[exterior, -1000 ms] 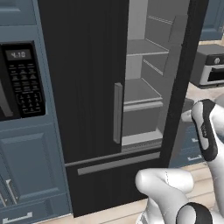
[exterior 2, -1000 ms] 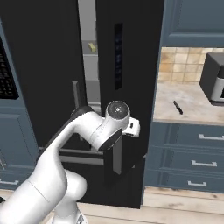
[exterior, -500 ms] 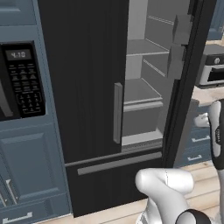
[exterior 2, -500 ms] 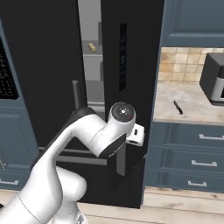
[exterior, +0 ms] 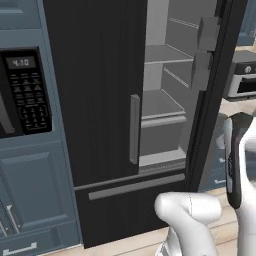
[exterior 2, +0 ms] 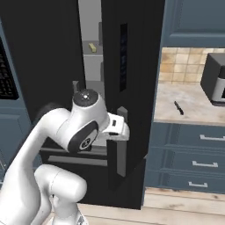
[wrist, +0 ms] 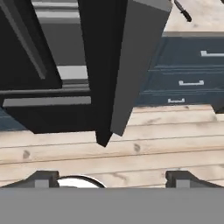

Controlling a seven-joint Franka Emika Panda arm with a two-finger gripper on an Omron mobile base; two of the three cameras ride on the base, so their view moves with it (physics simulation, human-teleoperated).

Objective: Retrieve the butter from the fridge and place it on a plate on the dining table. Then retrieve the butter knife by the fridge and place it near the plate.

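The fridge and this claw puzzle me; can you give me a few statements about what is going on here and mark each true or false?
1. The fridge's right door stands open. True.
2. The butter lies on the counter. False: it sits inside the fridge.
3. The butter knife lies on the counter right of the fridge. True.
4. The claw grips the butter knife. False: its fingertips stand wide apart, holding nothing.
5. The fridge's left door is open. False: it is shut.

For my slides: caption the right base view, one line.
Open gripper beside the handle of the fridge door, butter on a shelf inside, butter knife on the counter.
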